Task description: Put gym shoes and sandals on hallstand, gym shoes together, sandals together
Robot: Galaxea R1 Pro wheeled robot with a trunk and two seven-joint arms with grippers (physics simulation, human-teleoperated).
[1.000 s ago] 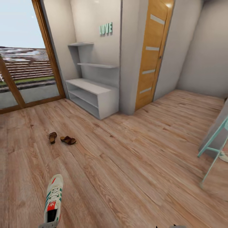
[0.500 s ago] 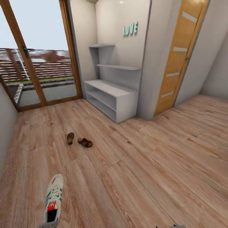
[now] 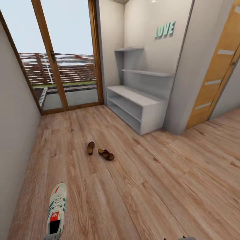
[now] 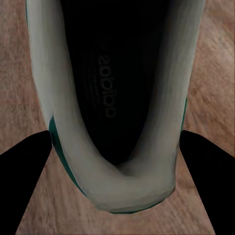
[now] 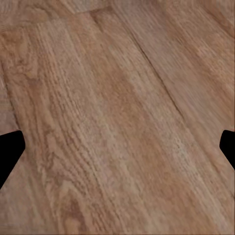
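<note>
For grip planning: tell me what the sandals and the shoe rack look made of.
Sandals: apparently dark brown leather with a matte look, too small to confirm. Shoe rack: pale grey-white painted board, probably wood or laminate, with flat smooth panels and no visible grain.

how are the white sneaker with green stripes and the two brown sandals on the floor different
The white lace-up sneaker with green stripes is larger, pale and closed; the two dark brown slip-on sandals are smaller, dark and open. The sneaker sits between the left gripper's fingers, heel toward the camera, while the sandals lie untouched on the wood-plank floor, nearer the pale grey shoe rack. None is on the rack.
</note>
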